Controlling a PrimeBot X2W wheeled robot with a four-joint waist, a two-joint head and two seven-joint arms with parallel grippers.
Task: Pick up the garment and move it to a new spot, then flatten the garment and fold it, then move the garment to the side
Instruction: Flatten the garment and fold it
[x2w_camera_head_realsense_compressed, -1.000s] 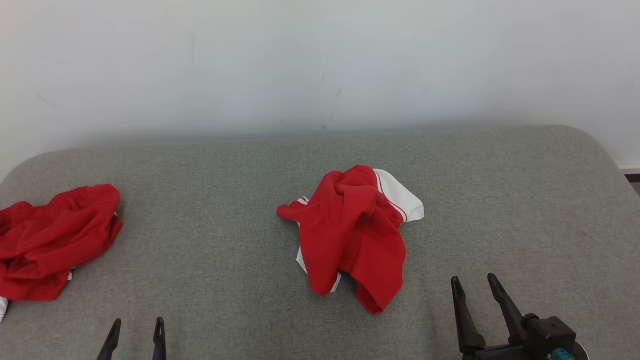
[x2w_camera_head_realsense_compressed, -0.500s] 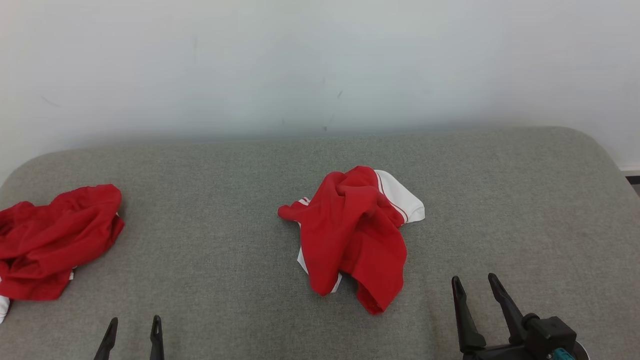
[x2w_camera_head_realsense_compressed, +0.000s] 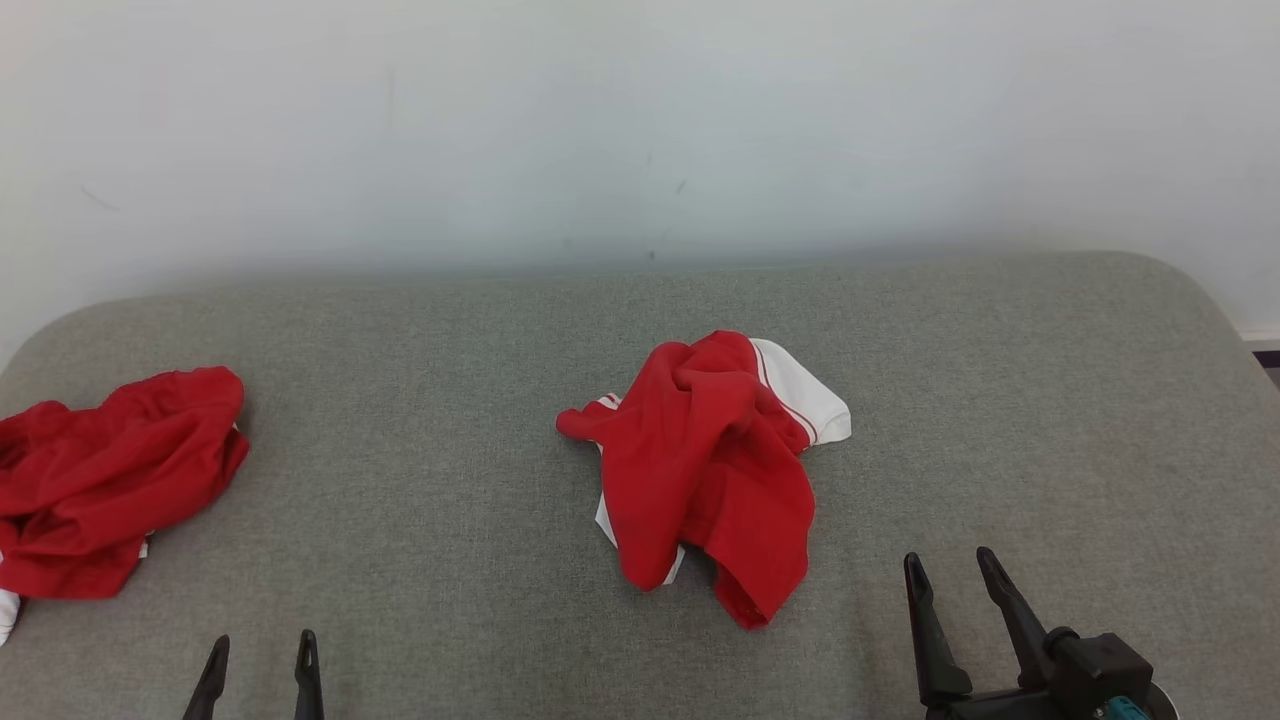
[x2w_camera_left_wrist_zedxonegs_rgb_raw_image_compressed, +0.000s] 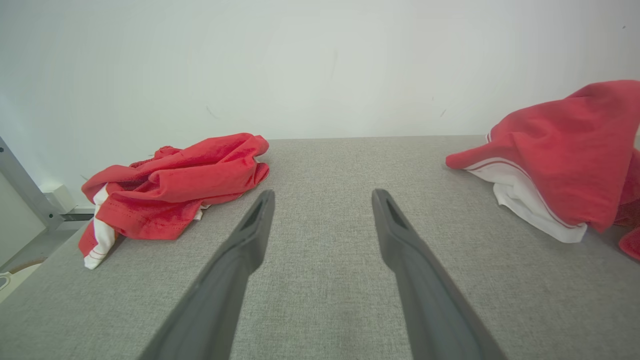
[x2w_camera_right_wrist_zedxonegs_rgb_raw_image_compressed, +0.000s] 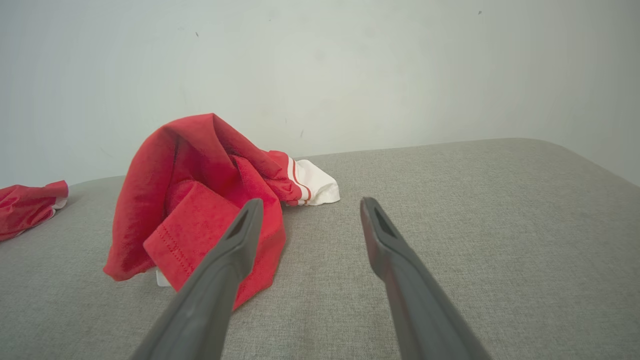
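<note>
**Crumpled red garment mid-desk, both tools wide and empty**

The garment lies in a loose heap near the middle of the grey cloth-covered desk. It is mostly red, with a white, stripe-edged part poking out at its far right. A second red garment sits bunched at the left edge, well apart from it. The central one lies between the two arms, so it is the likelier target.

It looks like thin, soft knit: light and limp, with no stiffness of its own. It should sag and drape from whatever point is pinched, and stacked layers may come up together or slide apart. Nothing about it is fragile. The desk cover looks coarse, so dragging would probably snag, and lifting clear seems safer. Good places to grip are the raised ridge at the far top of the heap or the stitched hem at its near end. The doubled cloth there should give a firmer bite.

The left tool sits low at the near left, pointing away over bare desk between the two garments, its jaws spread wide with nothing in them. The right tool is at the near right, just right of the garment's near end. It leans slightly leftward and is equally wide and empty. Neither touches the desk.
</note>
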